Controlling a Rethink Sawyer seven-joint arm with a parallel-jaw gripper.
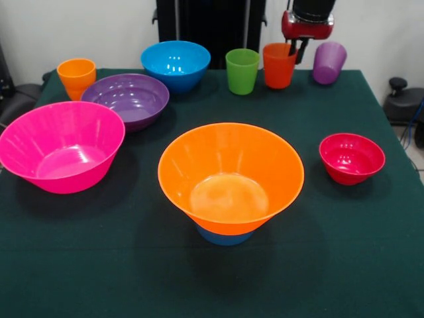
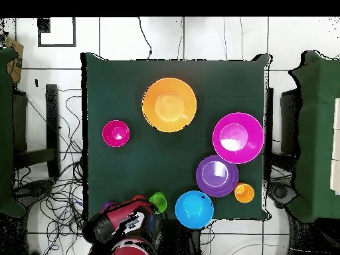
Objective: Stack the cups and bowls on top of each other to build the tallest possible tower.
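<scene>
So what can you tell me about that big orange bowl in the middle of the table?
The large orange bowl is shiny plastic by the look of it, wide at the rim and narrowing to a flat bottom. It sits upright and empty, resting on a small blue bowl whose lower part alone shows beneath it. The pair stands near the middle of the green table, apart from the other bowls. Nothing else touches it; the gripper is far back, at the red-orange cup.

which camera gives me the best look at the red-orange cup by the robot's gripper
The front view. There the red-orange cup stands upright at the table's far edge between the green and purple cups, with the gripper at its rim. In the overhead view the arm covers it, so only a sliver of the cup's rim shows.
</scene>
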